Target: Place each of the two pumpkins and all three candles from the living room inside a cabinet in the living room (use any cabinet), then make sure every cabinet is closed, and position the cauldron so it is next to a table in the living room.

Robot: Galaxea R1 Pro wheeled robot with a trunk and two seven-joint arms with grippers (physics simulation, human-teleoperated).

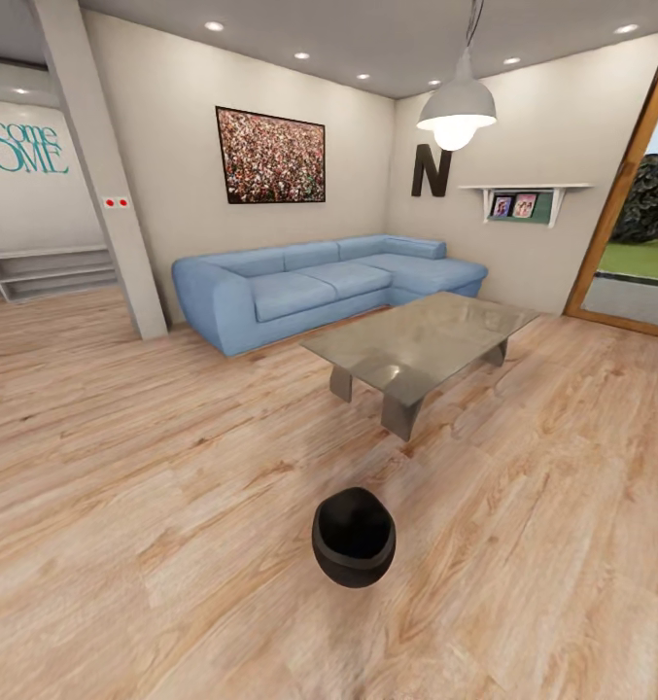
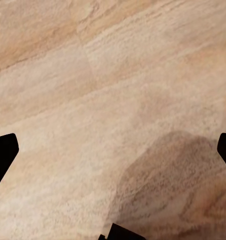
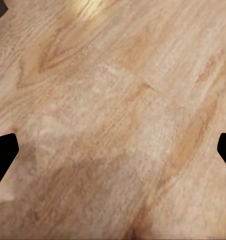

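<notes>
floor: light wood planks, visible grain, satin | coffee table: clear reflective glass top, dark legs | cauldron: matt black | sofa: blue, smooth upholstery

Blue corner sofa against wall, framed picture above, pendant lamp, wall shelf

We saw only the dark fingertips of the left claw at the frame edges; the glass door was cut off, and the shelf photos stayed too small to read.
</notes>
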